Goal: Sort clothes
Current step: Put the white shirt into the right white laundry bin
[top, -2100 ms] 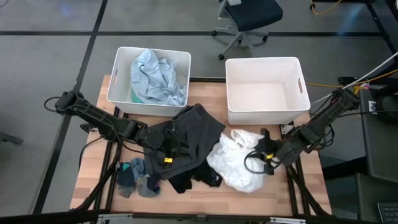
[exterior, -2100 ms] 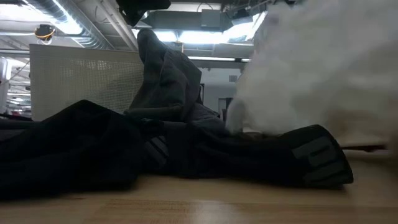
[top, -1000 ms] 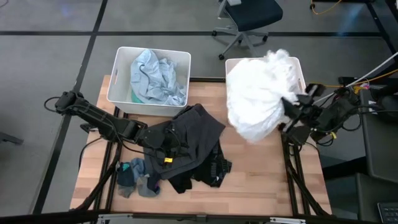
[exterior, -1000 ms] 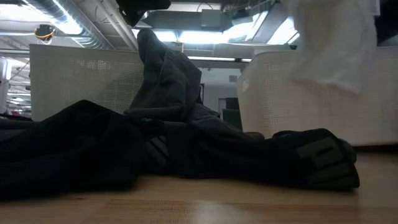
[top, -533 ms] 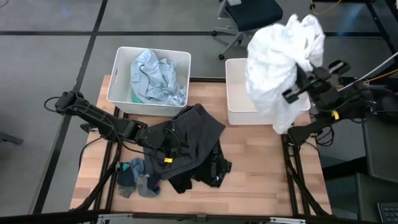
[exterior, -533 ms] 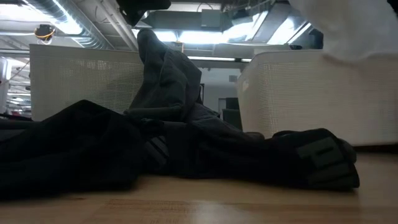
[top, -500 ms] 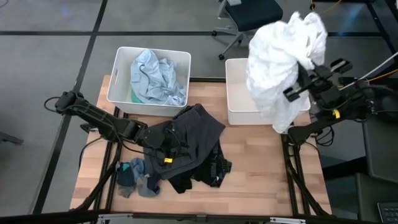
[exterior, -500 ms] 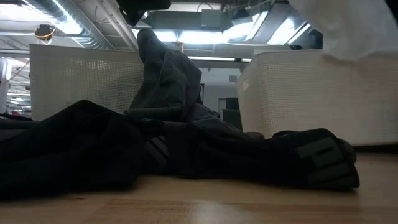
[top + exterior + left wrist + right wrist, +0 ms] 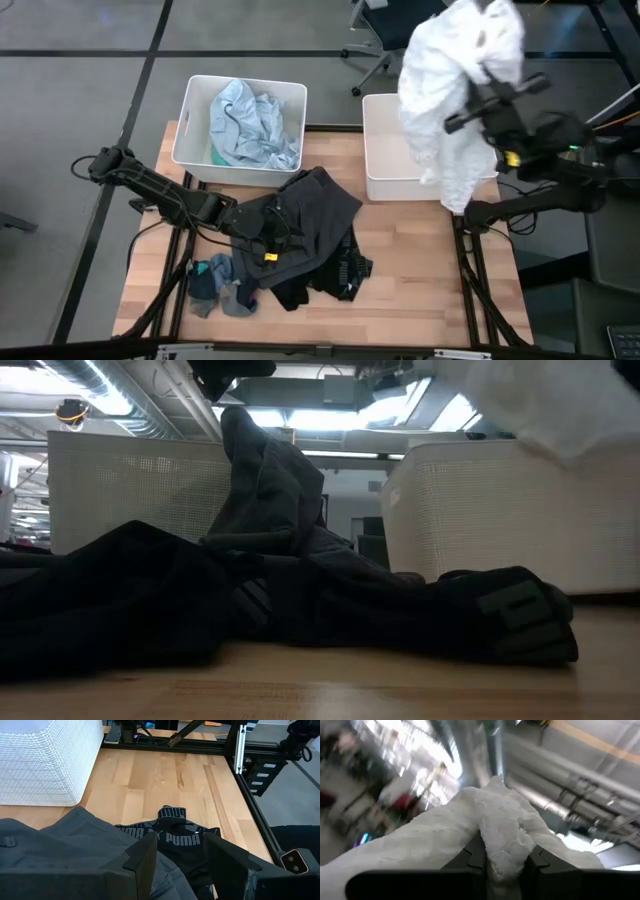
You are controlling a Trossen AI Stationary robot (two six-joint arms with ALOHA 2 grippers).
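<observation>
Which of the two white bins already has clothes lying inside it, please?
The left bin, behind the left arm: it holds pale blue fabric. The right bin shows bare floor.

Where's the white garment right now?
The white garment hangs from the right gripper, lifted above the right white bin in the high view.

Bare table (image 9: 430, 270) at front right, from the dark clothes heap (image 9: 300, 235) across to the right edge: open passage. Heap blocks the table centre; socks (image 9: 215, 283) crowd the front left corner. Left bin (image 9: 190, 110) filled with pale blue fabric (image 9: 250, 125). White garment (image 9: 455, 90) hangs over the right bin (image 9: 385, 180), covering its right half; left part of its opening clear.
</observation>
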